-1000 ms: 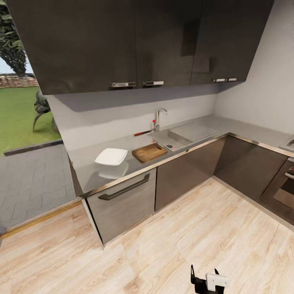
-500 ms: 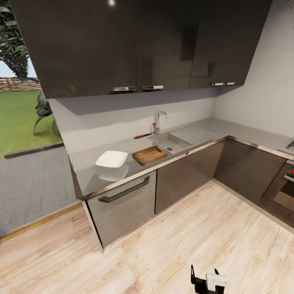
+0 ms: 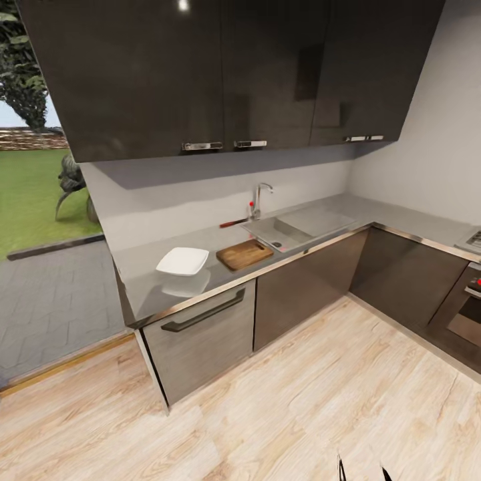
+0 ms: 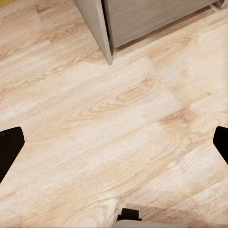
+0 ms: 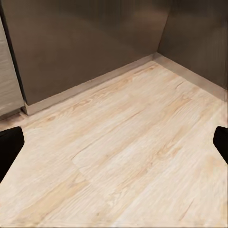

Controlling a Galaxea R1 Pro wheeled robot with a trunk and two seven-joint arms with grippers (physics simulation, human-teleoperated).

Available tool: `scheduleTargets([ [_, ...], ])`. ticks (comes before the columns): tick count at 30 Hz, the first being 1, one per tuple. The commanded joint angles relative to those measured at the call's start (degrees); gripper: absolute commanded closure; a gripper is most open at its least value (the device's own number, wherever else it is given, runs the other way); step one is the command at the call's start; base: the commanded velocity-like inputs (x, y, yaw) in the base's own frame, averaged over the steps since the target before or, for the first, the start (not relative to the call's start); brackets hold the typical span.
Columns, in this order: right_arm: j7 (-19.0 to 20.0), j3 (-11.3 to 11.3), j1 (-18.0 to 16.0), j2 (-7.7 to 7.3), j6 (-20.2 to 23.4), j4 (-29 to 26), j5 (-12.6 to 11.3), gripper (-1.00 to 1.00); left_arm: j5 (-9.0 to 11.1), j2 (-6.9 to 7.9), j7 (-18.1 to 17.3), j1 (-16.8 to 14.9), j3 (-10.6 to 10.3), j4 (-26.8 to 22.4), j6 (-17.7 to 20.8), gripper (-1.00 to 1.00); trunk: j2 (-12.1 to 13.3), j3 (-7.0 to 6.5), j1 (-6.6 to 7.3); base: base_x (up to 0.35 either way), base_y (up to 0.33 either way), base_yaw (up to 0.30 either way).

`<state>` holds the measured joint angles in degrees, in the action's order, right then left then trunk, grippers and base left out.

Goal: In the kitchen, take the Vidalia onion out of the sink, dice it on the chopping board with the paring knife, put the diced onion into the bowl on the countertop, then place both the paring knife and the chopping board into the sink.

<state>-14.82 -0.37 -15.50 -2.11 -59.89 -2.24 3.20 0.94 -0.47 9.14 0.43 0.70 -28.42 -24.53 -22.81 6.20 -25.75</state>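
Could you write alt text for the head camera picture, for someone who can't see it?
A kitchen corner seen from above: a grey countertop holds a white bowl, a wooden chopping board and a sink with a tap. Dark cupboards hang above, over a pale wooden floor.

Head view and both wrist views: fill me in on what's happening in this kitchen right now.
Nothing is being handled. The robot stands back on the wooden floor, facing the countertop. There the white bowl sits beside the chopping board, next to the sink; a red-handled item, probably the paring knife, lies behind the board. The left gripper and right gripper are open over bare floor, holding nothing.
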Motion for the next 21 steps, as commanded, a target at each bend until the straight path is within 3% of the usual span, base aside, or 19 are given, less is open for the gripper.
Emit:
scheduleTargets([
  [1, -0.29, 0.10, 1.73, -0.30, -0.11, 0.65, 0.43, -1.00, 0.10, -0.04, 0.03, 0.01, 0.08, -0.07, -0.07, -1.00, -0.11, 0.10, -0.04, 0.000, 0.000, 0.000],
  [2, -0.20, 0.16, 4.76, -0.44, -0.11, 1.04, 0.37, -1.00, 0.11, -0.05, 0.05, 0.01, 0.07, -0.06, -0.07, -1.00, -0.11, 0.10, -0.04, 0.000, 0.000, 0.000],
  [9, 0.08, 0.20, 12.22, 0.35, -0.11, 1.24, 0.25, -1.00, 0.11, -0.05, 0.08, 0.01, 0.08, -0.05, -0.07, -1.00, -0.11, 0.10, -0.04, 0.000, 0.000, 0.000],
  [13, 0.21, 0.20, 18.30, 3.09, -0.11, 1.17, 0.37, -1.00, 0.11, -0.05, 0.09, 0.01, 0.09, -0.05, -0.07, -1.00, -0.11, 0.10, -0.04, 0.000, 0.000, 0.000],
  [18, -0.16, -0.13, 19.67, 3.18, -0.11, -0.41, 0.40, -1.00, 0.11, -0.05, 0.09, 0.01, 0.09, -0.03, -0.07, -1.00, -0.11, 0.10, -0.04, 0.000, 0.000, 0.000],
  [20, -0.38, -0.21, 19.85, 2.65, -0.11, -5.51, 0.44, -1.00, 0.11, -0.04, 0.09, 0.01, 0.09, -0.03, -0.07, -1.00, -0.11, 0.10, -0.04, 0.000, 0.000, 0.000],
  [21, -0.44, -0.22, 19.87, 2.47, 1.81, -10.84, 0.47, -1.00, 0.11, -0.05, 0.09, 0.01, 0.08, -0.03, -0.07, -1.00, -0.11, 0.10, -0.04, 0.000, 0.000, 0.000],
])
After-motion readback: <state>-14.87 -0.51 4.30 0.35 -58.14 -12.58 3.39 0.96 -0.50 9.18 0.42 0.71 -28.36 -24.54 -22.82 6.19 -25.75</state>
